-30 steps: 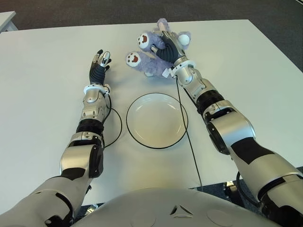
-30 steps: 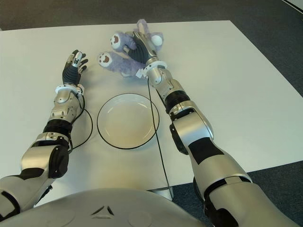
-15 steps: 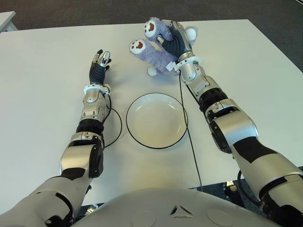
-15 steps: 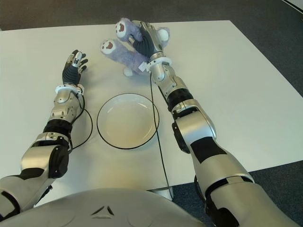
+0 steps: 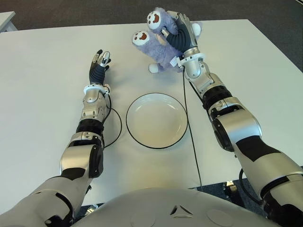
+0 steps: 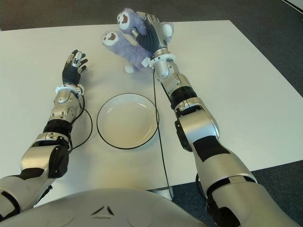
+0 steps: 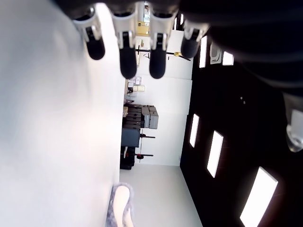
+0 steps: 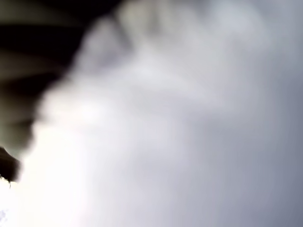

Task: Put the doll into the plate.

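Observation:
A purple plush doll with white paws hangs above the far part of the white table, feet pointing up and to the left. My right hand is shut around its body and holds it off the surface. The doll's fur fills the right wrist view. A white plate with a dark rim lies nearer to me, below the doll and apart from it. My left hand shows to the left of the doll, fingers stretched out straight and holding nothing.
A black cable loops on the table beside the plate's left rim. Another thin cable runs from my right wrist past the plate's right rim to the near table edge. Dark floor surrounds the table.
My right hand has lifted the doll off the table and carried it slightly right and farther up. The left arm and the plate have not moved.

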Robot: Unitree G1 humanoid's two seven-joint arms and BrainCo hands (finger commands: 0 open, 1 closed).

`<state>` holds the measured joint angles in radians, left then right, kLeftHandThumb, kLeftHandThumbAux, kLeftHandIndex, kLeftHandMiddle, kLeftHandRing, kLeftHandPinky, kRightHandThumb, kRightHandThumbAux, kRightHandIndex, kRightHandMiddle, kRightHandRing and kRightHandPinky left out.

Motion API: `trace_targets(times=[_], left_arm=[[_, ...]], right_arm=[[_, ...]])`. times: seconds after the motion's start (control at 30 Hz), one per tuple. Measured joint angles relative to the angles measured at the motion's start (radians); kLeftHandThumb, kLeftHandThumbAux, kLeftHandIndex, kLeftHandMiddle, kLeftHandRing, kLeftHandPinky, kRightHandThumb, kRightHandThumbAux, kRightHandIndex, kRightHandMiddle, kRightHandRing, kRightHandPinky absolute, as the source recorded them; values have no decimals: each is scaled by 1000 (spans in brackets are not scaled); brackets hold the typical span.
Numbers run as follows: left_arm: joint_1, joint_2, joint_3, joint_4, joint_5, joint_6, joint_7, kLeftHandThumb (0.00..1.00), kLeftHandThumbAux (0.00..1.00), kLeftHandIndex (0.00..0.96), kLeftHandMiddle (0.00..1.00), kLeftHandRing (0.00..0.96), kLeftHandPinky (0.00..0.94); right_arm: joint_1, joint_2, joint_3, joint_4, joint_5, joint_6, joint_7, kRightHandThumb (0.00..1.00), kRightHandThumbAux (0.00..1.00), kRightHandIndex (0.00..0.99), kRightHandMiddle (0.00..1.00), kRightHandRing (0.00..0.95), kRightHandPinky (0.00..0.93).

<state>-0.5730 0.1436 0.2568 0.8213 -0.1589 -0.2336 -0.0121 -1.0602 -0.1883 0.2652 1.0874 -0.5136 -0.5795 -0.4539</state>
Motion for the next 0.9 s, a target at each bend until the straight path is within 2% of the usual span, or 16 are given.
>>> trace_targets(times=[0.9], left_arm=[[-1, 0, 0, 0, 0, 3, 0, 0, 417, 0, 165, 148, 82]], right_arm=[[-3, -37, 1, -35, -22, -44, -86, 712, 712, 440, 854, 872, 877]])
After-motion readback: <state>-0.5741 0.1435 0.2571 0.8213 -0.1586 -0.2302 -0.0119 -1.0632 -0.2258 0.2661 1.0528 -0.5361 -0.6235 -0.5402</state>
